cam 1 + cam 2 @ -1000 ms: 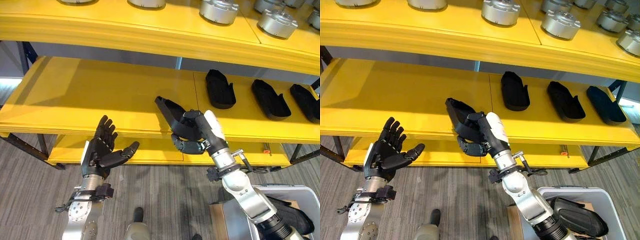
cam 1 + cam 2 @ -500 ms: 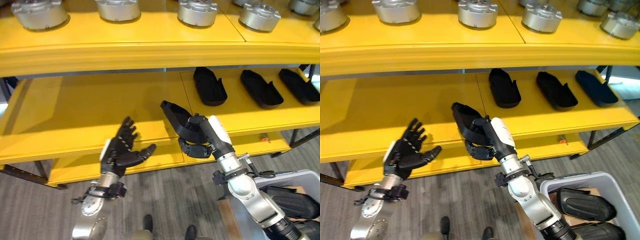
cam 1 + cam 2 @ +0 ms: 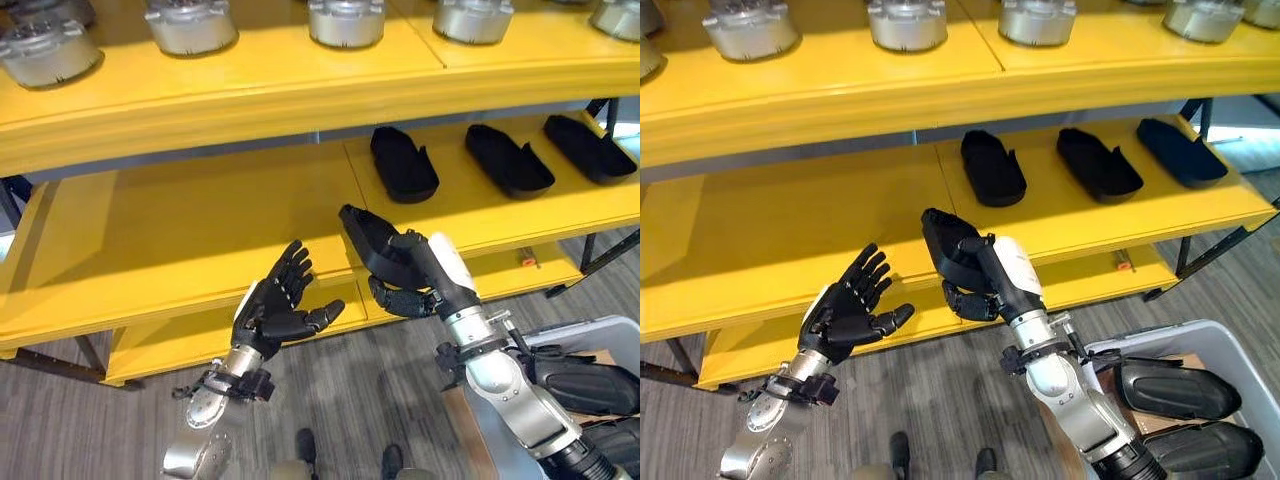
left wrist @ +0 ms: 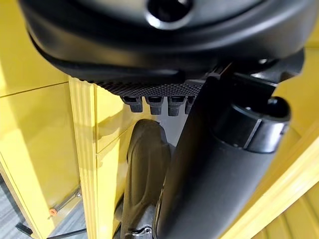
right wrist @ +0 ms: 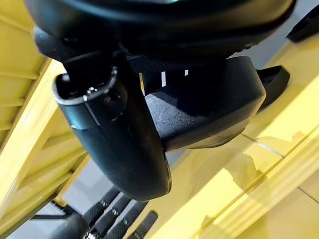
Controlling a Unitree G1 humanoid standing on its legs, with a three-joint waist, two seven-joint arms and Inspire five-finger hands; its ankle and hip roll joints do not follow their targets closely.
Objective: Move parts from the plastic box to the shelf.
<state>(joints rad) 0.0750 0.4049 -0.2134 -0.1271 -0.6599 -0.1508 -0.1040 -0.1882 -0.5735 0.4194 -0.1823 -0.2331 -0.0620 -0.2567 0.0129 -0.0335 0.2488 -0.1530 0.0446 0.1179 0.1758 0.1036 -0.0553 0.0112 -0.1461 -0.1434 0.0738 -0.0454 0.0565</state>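
Left hand (image 3: 275, 308) open, fingers spread, before middle shelf (image 3: 180, 230) edge. Right hand (image 3: 415, 278) curled round black part (image 3: 372, 238), held over shelf front edge, long axis tilted up-left toward shelf. Three similar parts (image 3: 404, 163) lie farther right on shelf. Plastic box (image 3: 1210, 345) at lower right, holding more parts.

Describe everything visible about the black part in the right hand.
The part is a matt black, elongated shell, plastic by its look, hollow with a raised rim and a narrower tip. The right hand grips its near end, fingers curled over and thumb beneath it. It is tilted, tip pointing up and away over the front edge of the yellow shelf, near the board seam. Whether it touches the shelf cannot be told. It resembles the three parts lying further right on that shelf.
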